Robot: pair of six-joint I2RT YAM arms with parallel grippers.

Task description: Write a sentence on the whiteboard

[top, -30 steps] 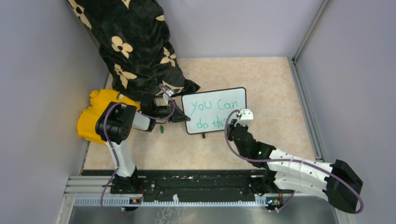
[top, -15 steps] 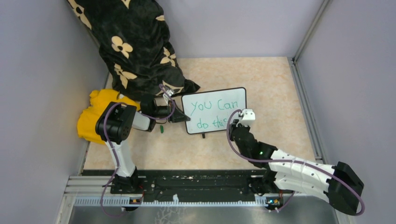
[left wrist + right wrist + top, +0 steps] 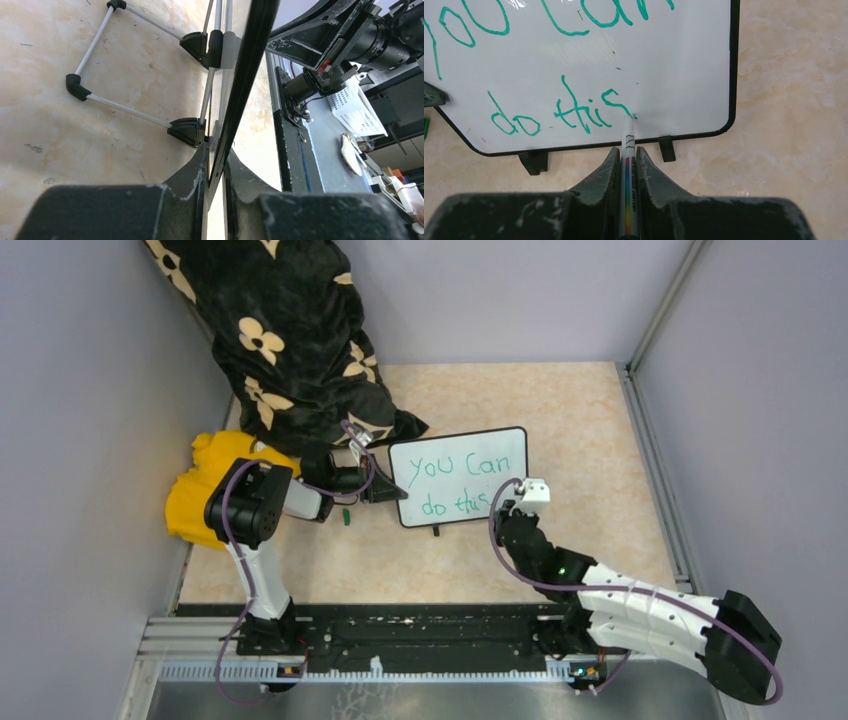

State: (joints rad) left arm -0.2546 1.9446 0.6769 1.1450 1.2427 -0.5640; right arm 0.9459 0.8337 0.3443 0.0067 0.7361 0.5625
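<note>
Left gripper (image 3: 216, 156) was clamped narrowly on the edge of the propped whiteboard (image 3: 508, 453), right gripper (image 3: 628, 152) was pinched tight around a marker (image 3: 628, 136), marker tip lay just ahead of its fingers at the last letter of the green sentence (image 3: 574, 106), "you can do this", table (image 3: 580, 430) lay beneath.

Left tool (image 3: 393, 492) on whiteboard (image 3: 508, 455) left edge; right tool (image 3: 503, 508), marker (image 3: 628, 142) before it.

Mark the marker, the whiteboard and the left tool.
marker (image 3: 628, 165): right wrist view, on its striped barrel.
whiteboard (image 3: 455, 487): top external view, on bare white near its centre.
left tool (image 3: 217, 156): left wrist view, midway between its fingertips, where they clamp the board's edge.
</note>
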